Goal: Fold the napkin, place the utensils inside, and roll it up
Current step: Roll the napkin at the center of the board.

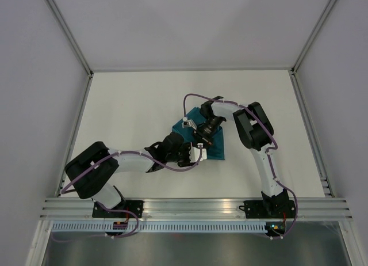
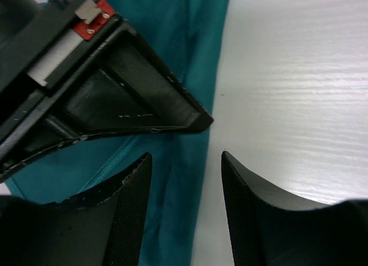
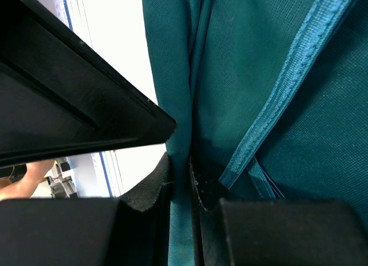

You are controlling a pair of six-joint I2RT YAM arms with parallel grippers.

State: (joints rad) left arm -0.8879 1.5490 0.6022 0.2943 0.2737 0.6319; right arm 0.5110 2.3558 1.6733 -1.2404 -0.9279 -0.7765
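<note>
Top view: found the teal napkin (image 1: 215,146) bunched near the centre of the white surface (image 1: 132,105), partly hidden under both wrists.

Right wrist view: saw the right end effector (image 3: 179,162) nearly closed, pinching a raised fold of the napkin (image 3: 259,76) between its tips. Traced a hemmed edge diagonally from upper right down to lower centre of frame. Placed the same end effector (image 1: 194,133) over the middle of the cloth in the top view.

Left wrist view: noted the left end effector (image 2: 185,156) about half open, gripping nothing. Saw one finger (image 2: 129,208) over cloth at lower left and the other over the bare surface (image 2: 299,93) at lower right, with the napkin (image 2: 190,47) edge between. Could not tell whether the tips touched the cloth. Logged part of the right end effector (image 2: 115,93) across the upper left of that frame, close above.

Placed the left end effector (image 1: 192,156) at the napkin's lower-left edge in the top view.
</note>
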